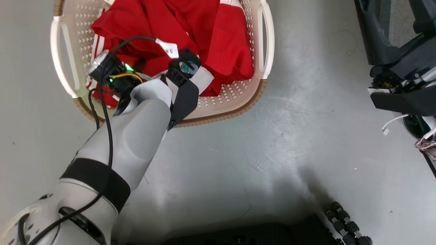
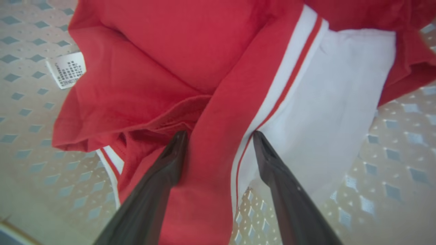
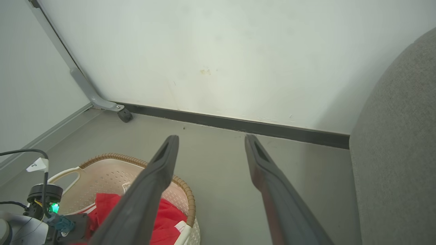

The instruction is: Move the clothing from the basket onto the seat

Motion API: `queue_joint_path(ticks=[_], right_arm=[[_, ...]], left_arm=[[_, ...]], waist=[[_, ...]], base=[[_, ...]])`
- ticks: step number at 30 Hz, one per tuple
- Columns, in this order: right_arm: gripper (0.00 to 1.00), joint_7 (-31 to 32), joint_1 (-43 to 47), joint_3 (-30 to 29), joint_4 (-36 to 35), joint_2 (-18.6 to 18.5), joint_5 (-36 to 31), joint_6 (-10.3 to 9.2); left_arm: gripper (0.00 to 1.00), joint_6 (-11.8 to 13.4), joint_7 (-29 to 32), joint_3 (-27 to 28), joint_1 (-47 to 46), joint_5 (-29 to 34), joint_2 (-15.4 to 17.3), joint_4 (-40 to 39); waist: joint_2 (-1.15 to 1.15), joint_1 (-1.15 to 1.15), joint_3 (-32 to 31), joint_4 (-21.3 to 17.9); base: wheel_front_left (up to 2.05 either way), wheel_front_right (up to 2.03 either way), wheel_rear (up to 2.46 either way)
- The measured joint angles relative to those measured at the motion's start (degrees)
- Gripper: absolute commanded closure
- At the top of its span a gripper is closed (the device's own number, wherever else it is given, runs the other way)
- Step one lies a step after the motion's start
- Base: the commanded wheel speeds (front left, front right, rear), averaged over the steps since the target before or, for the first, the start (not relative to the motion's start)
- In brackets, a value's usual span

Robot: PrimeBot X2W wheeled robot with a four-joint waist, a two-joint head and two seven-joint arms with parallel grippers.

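The left gripper (image 2: 218, 136) stands spread wide, its fingers straddling a red fold edged with a white band, not closed on it. The clothing (image 2: 163, 51), rumpled red fabric with a white panel and stripes, lies heaped in the basket (image 2: 34, 119), its care tag sticking out over the perforated bottom. The head view shows bare grey floor (image 1: 265, 153) around the brown rim. The right gripper (image 3: 211, 137) hangs agape and empty above the floor, with the grey seat (image 3: 398, 153) at its right and the wall (image 3: 221, 51) beyond.

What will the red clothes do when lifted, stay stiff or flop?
Probably flop and dangle: the clothing lies crumpled in soft folds in the basket. Likely light, being thin fabric. Overlapping layers might drag along together.
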Motion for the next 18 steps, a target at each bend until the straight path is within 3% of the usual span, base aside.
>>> queue_joint_path(ticks=[2, 3, 4, 5, 12, 18], right_arm=[[0.00, 0.0, 0.0, 0.0, 0.1, 0.0, 0.5, 0.00], [0.00, 0.0, 0.0, 0.0, 0.3, 0.0, 0.8, 0.00], [0.00, 0.0, 0.0, 0.0, 0.4, 0.0, 0.9, 0.00], [0.00, 0.0, 0.0, 0.0, 0.5, 0.0, 0.9, 0.00], [0.00, 0.0, -0.1, 0.0, 3.0, 0.2, 1.0, 0.00], [0.00, 0.0, -0.2, 0.4, 5.7, 0.4, 1.2, 0.00]], left_arm=[[0.00, 0.0, 0.0, 0.0, -0.5, 0.0, 0.0, 0.0], [0.10, 0.0, 0.0, -0.1, -0.5, 0.0, 0.0, 0.0], [0.95, 0.0, 0.0, -0.1, -0.5, 0.0, 0.0, 0.0], [1.00, 0.0, 0.0, -0.1, -0.5, -0.1, 0.0, 0.0], [1.00, 0.0, -1.3, 0.5, 0.7, -0.8, 0.0, 0.0], [1.00, 0.0, -6.5, 3.9, 3.3, -4.2, 0.0, -0.8]], waist=[[0.00, 0.00, 0.4, -0.2], [0.00, 0.00, 0.6, -0.3], [0.00, 0.00, 0.7, -0.4], [0.00, 0.00, 0.7, -0.4], [0.00, 0.00, -0.2, -0.7], [0.00, 0.00, -2.8, -0.4]], base=[[0.00, 0.00, 0.00], [0.00, 0.00, 0.00], [0.00, 0.00, 0.00], [0.00, 0.00, 0.00], [0.00, 0.00, 0.00], [0.00, 0.00, 0.00]])
